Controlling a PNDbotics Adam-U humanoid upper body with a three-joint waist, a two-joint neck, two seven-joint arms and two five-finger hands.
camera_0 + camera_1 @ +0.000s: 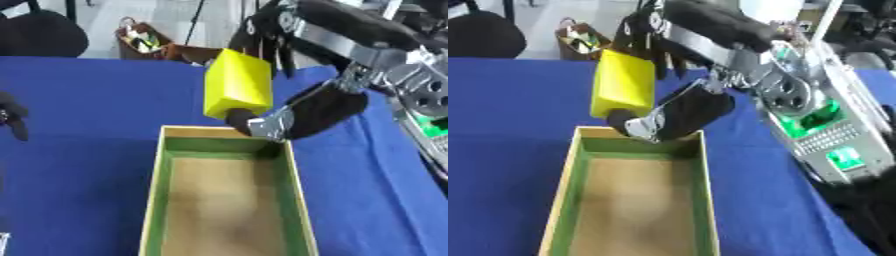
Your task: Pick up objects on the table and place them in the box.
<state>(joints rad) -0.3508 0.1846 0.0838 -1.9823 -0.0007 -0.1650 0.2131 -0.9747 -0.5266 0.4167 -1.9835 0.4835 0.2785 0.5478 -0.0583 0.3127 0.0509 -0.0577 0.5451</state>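
Note:
A yellow block (pixel 237 83) hangs in the air just above the far end of the open box (pixel 157 175), tilted a little. My right hand (pixel 302 117) comes in from the upper right and holds the block between its thumb at the lower end and its fingers at the upper end. The box has green inner walls and a brown floor (pixel 636 200) with nothing lying on it. My left hand (pixel 12 117) shows only as dark fingers at the left edge, well away from the box.
A blue cloth covers the table (pixel 79 100). Beyond its far edge stand a brown basket (pixel 144 42) with mixed items and a dark chair (pixel 39 32). My right arm (pixel 798 95) crosses above the table's right side.

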